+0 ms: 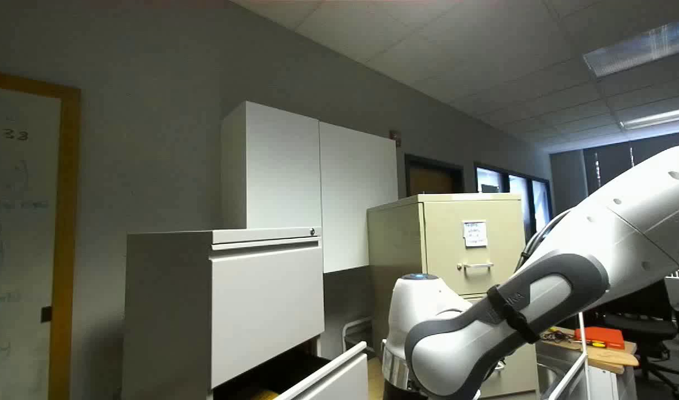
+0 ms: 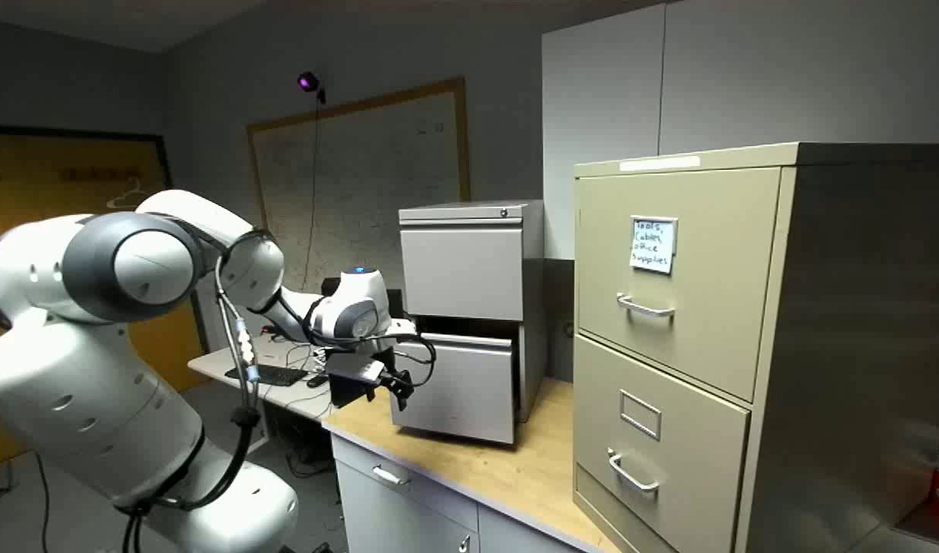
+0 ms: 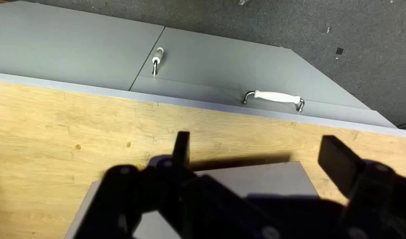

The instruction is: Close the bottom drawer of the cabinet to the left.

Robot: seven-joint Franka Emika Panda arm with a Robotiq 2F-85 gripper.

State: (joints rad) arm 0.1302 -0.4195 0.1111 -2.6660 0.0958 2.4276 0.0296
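The light-grey metal cabinet (image 1: 167,311) stands on a wooden counter and also shows in an exterior view (image 2: 532,307). Its bottom drawer (image 2: 454,392) is pulled part way out; its pale rim and dark inside show in an exterior view (image 1: 339,378). The top drawer is shut. My gripper (image 2: 387,395) is at the outer face of the bottom drawer, near its left side; I cannot tell whether it touches. In the wrist view my gripper (image 3: 257,149) has its fingers wide apart with nothing between them, and the drawer's grey front (image 3: 256,179) lies below, partly hidden by the gripper.
A beige filing cabinet (image 2: 676,269) stands to the right of the grey cabinet. A white cupboard (image 1: 283,166) hangs on the wall behind. The wooden counter (image 3: 73,132) has grey doors and handles along its front. A desk (image 2: 285,353) with a keyboard is behind the arm.
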